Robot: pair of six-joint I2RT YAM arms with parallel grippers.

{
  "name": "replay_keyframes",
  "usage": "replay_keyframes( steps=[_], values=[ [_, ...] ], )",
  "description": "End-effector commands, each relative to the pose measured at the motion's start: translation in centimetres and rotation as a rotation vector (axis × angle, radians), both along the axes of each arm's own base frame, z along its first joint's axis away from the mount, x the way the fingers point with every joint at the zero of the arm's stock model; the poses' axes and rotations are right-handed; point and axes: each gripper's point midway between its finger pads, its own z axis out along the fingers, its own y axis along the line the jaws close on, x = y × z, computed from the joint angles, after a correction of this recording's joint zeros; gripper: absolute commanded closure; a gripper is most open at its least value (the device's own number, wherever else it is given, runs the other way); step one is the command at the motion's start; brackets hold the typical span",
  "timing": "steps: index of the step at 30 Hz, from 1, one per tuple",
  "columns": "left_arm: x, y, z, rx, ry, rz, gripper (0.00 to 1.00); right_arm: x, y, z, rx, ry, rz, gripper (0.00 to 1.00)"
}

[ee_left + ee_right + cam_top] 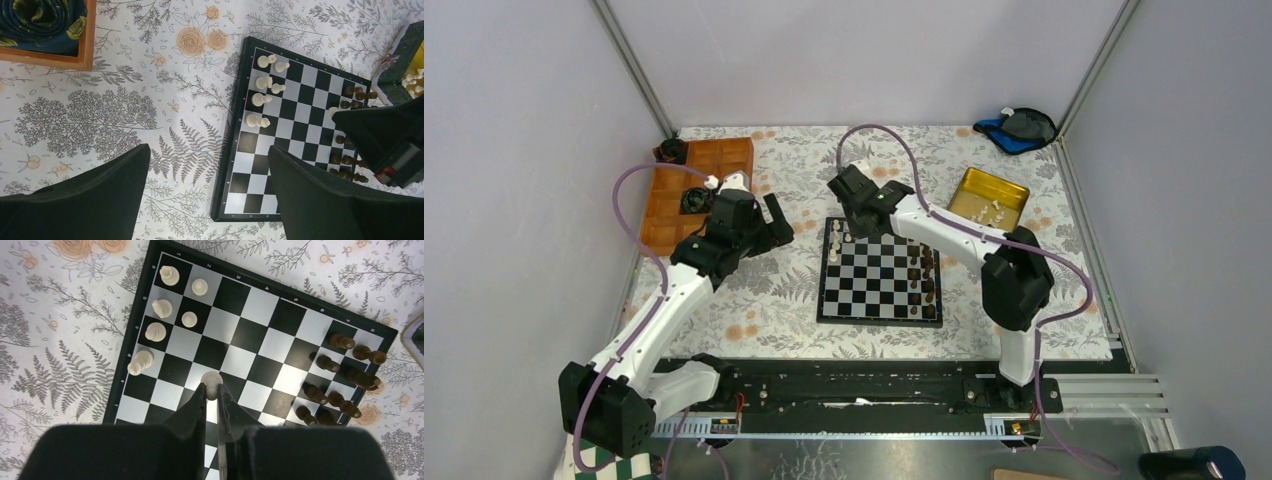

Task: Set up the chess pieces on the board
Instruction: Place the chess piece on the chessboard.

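The black-framed board [879, 285] lies mid-table. Several cream chess pieces [155, 331] stand in its two left columns, also seen from the left wrist view as pieces [260, 100]. My right gripper [212, 388] is shut on a white pawn [212, 380], held just above a square near the board's left side; in the top view this gripper [856, 222] hangs over the board's far left corner. My left gripper [207, 150] is open and empty above the tablecloth beside the board's left edge [235, 150]. From above, that gripper [779, 225] sits left of the board.
Dark brown pieces [924, 275] crowd the board's right side. A gold tin [990, 197] with more cream pieces sits at the back right. An orange tray [694, 185] is at the back left, a blue-black cloth [1019, 125] in the far right corner.
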Motion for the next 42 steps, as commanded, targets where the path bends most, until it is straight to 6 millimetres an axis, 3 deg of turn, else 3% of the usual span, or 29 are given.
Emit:
replay_keyframes(
  steps=[1, 13, 42],
  values=[
    [-0.1, -0.1, 0.3, -0.015, -0.018, 0.007, 0.05, 0.1, 1.0, -1.0, 0.001, 0.007, -0.002, 1.0],
    [0.3, -0.1, 0.1, -0.009, -0.007, 0.022, 0.05, 0.5, 3.0, -3.9, -0.017, 0.049, 0.054, 1.0],
    [1.5, -0.2, -0.7, 0.021, 0.009, 0.02, 0.05, 1.4, 5.0, -6.4, -0.027, 0.092, 0.103, 1.0]
  ],
)
